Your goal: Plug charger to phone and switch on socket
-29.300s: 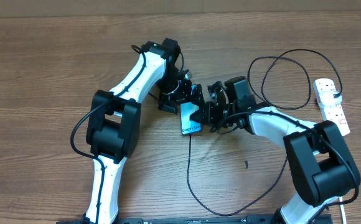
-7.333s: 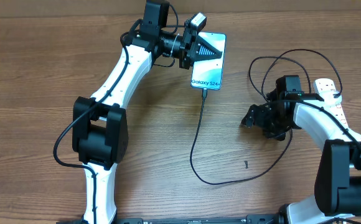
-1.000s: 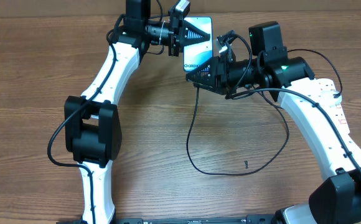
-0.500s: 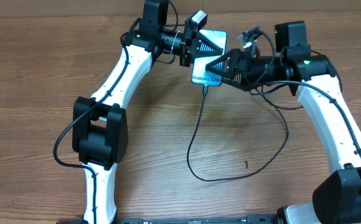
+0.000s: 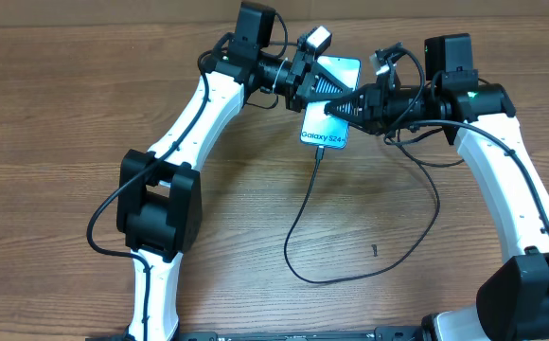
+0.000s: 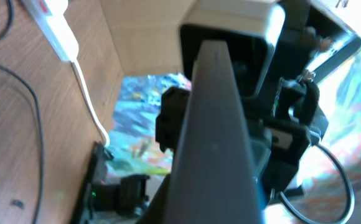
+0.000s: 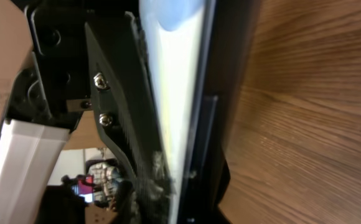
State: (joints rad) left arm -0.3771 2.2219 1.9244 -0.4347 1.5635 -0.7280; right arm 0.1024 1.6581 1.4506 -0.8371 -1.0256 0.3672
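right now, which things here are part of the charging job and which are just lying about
Job:
- phone
- charger, its tip at the phone's bottom edge
- socket, with its white cord

Lying about:
- only a small dark mark on the table

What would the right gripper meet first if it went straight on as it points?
The phone: the right gripper is shut on its edge. Just beyond lies the left gripper, though depth is unclear.
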